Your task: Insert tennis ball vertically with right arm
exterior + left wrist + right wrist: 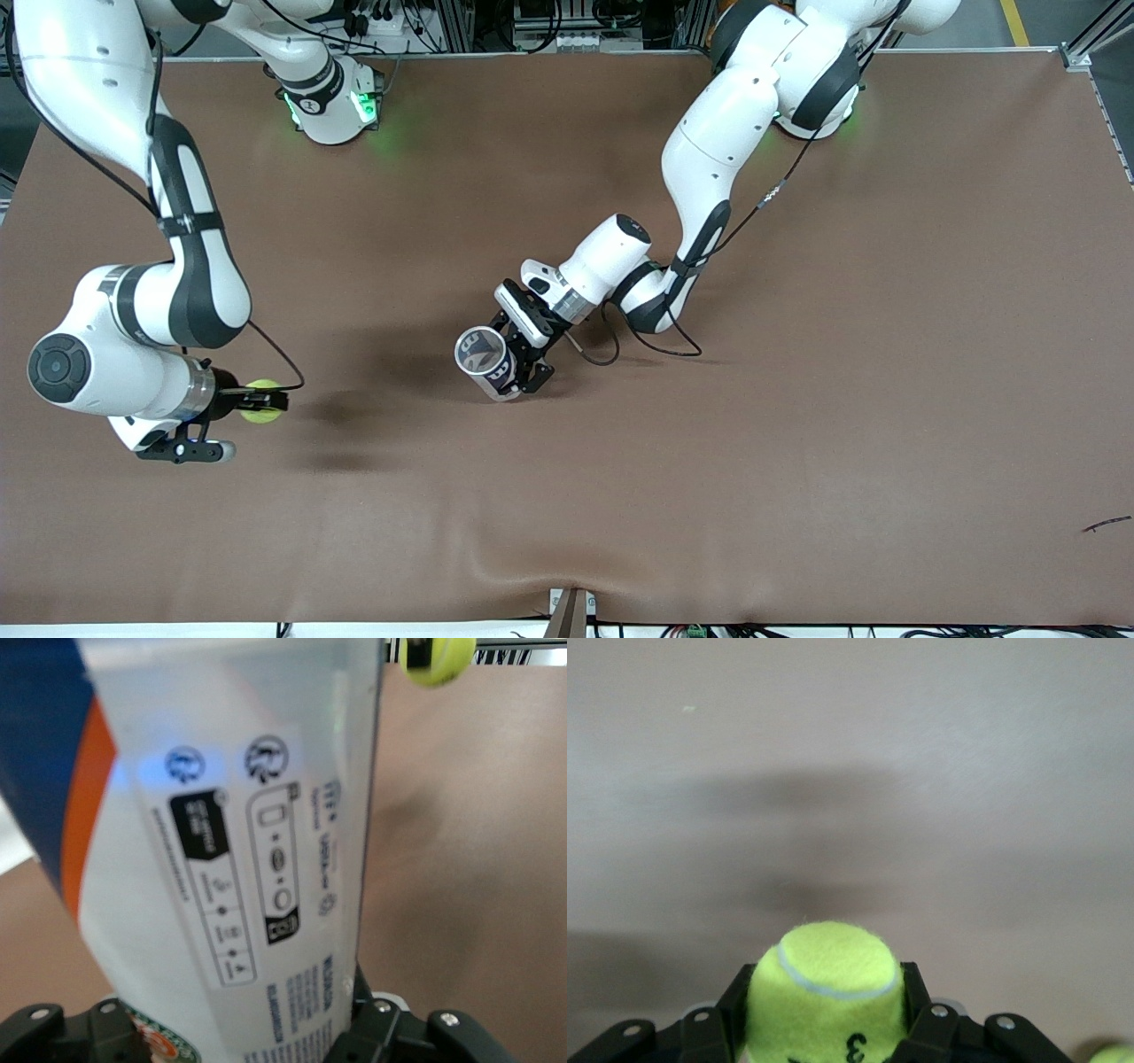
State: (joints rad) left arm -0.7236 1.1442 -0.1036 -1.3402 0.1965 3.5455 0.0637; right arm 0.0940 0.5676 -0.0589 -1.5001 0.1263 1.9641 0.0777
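The brown table (797, 399) is filling the front view, its cloth rippling slightly at the edge nearest the front camera. The right arm (177, 292) is reaching in from its end of the table, bending down and out over the cloth, with its cable bowing loosely away from its body. The left arm (709, 168) is stretching from its base toward the middle of the table, a slack black cable looping from its wrist.

The left gripper (523, 354) is sitting at the table's middle, its fingers clamping the sides of a clear tennis ball can (485, 361) that is standing with its open mouth facing up; in the left wrist view the can's (230, 842) printed label is filling most of the frame.

The right gripper (257, 400) is hanging over the cloth toward the right arm's end of the table, well apart from the can, its fingers pinching the yellow-green tennis ball (261, 401) from both sides. In the right wrist view the tennis ball (826, 992) is sitting between the black fingers (722, 1028), its shadow falling on the cloth
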